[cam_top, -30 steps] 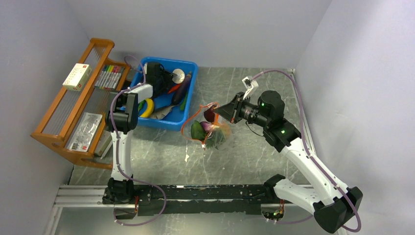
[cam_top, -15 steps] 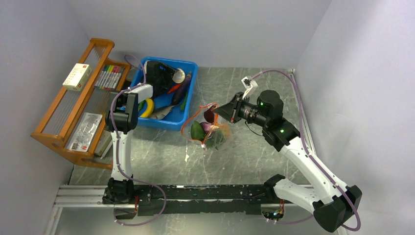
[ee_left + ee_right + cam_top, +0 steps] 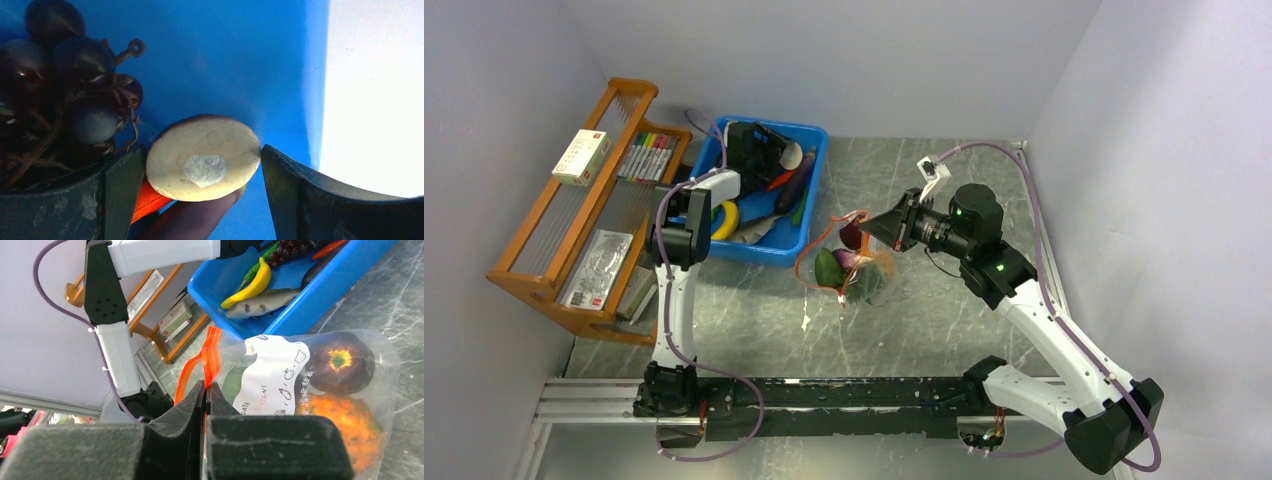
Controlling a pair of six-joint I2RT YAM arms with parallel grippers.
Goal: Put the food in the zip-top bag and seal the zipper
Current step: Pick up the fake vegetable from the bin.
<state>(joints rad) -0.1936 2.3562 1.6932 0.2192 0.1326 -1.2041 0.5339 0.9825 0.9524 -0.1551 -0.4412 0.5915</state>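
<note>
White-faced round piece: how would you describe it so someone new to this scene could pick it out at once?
Find the blue bin at the far left of the table, beside the wooden rack. At its far end, framed by the left claw, lies the round piece, next to dark grapes. It alone shows a flat, pale cream face with a dark rim.

Soft, even light fills the top view; shadows are faint. To one side of the left gripper (image 3: 202,167) the picture burns out white; the grapes (image 3: 65,95) on the other sit dark. The right gripper's (image 3: 205,390) near fingers (image 3: 165,440) blur.
</note>
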